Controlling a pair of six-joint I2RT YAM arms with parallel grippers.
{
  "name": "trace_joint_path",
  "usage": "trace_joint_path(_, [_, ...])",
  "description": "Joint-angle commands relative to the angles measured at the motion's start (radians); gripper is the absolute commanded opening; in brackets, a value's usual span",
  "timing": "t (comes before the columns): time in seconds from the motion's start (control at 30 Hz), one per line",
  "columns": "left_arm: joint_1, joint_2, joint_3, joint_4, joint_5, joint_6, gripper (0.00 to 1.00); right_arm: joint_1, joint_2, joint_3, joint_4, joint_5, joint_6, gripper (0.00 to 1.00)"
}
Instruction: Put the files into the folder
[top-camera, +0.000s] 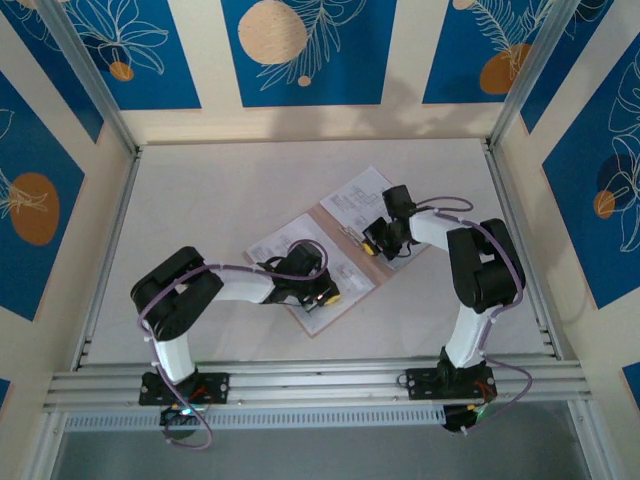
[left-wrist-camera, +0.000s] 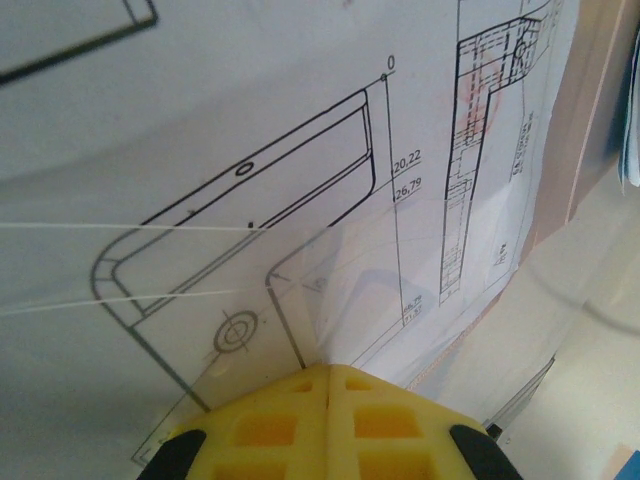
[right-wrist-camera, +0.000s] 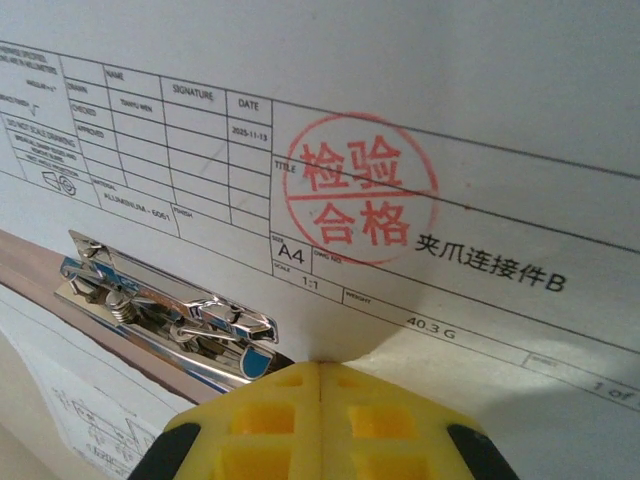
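I find the folder (top-camera: 318, 320) lying open at mid-table (top-camera: 220, 190), with white printed files (top-camera: 355, 195) spread on both leaves. The left gripper (top-camera: 322, 296) sits low over the near leaf. The right gripper (top-camera: 371, 241) is beside the metal clip (right-wrist-camera: 170, 315) at the red-stamped sheet. Both claws are closed, yellow pads (right-wrist-camera: 265, 405) flush; I cannot tell whether they pinch paper.

- A pale counter (top-camera: 230, 190) is seen, edged along its near side by aluminium rails (top-camera: 300, 378).
- Cream walls are hung with blue panels (top-camera: 350, 60), on which white leaf outlines and orange discs are printed.
- Slanted metal posts (top-camera: 88, 75) are set at the far corners.
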Motion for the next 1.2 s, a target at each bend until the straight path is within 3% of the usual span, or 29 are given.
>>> trace_joint_path(0.0, [0.004,0.026,-0.043,-0.194,0.006,0.017,0.00,0.019,0.098,-0.032,-0.127,0.153,0.021,0.00])
trace_joint_path(0.47, [0.010,0.023,-0.029,-0.217,-0.002,0.037,0.00,0.081,0.037,0.103,-0.201,0.134,-0.022,0.00])
trace_joint_path(0.87, [0.013,0.017,-0.013,-0.253,-0.014,0.077,0.00,0.089,-0.107,0.170,-0.243,0.090,-0.067,0.27])
trace_joint_path(1.17, [0.033,-0.049,0.001,-0.430,-0.065,0.231,0.00,0.067,-0.203,0.027,-0.178,-0.023,-0.166,0.28])
